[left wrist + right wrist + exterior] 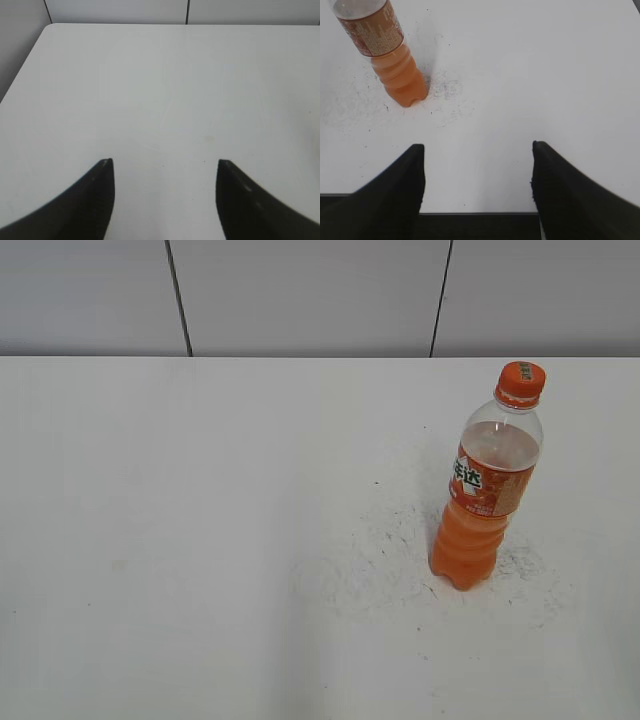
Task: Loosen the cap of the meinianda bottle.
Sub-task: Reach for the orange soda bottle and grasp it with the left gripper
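Note:
The meinianda bottle stands upright on the right side of the white table, with orange drink, an orange label and white characters. Its orange cap sits on top. The right wrist view shows the bottle's lower body at the top left; the cap is out of that view. My right gripper is open and empty over the table's near edge, well short of the bottle. My left gripper is open and empty over bare table; the bottle is not in its view. Neither gripper shows in the exterior view.
Dark scuff marks speckle the table around the bottle's base. A grey panelled wall rises behind the table's far edge. The table's near edge lies right under my right gripper. The table's left corner shows in the left wrist view.

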Controlling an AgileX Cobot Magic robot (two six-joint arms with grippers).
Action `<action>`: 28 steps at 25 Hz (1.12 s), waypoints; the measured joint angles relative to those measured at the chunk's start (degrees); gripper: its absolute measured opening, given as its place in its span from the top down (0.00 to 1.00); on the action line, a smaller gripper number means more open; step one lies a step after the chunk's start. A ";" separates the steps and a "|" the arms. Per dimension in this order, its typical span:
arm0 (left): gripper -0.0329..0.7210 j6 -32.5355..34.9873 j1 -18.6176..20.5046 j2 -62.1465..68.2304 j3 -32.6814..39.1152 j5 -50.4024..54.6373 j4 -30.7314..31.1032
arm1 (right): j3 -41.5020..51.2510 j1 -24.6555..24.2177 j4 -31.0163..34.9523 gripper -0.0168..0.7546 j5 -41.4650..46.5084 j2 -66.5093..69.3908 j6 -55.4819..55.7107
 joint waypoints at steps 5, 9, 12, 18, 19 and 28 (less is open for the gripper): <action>0.30 0.05 0.00 0.00 0.00 0.05 0.00 | 0.00 0.00 0.00 0.34 0.00 0.00 0.00; 0.30 0.05 0.00 0.32 0.00 0.05 -0.05 | 0.00 0.00 0.00 0.34 0.00 0.00 0.00; 0.30 0.11 0.00 3.03 -0.23 -0.17 -0.05 | 0.00 0.00 0.00 0.34 0.00 0.00 0.00; 0.30 0.29 0.00 14.39 -3.88 -10.06 -1.55 | 0.00 0.00 0.07 0.34 0.00 0.00 0.00; 0.30 0.29 0.00 15.86 -4.02 -12.59 -2.31 | 0.00 0.00 0.22 0.34 0.00 0.00 0.00; 0.30 13.23 -1.24 26.97 0.95 -39.50 -12.97 | 0.00 0.00 0.88 0.34 0.00 0.00 0.00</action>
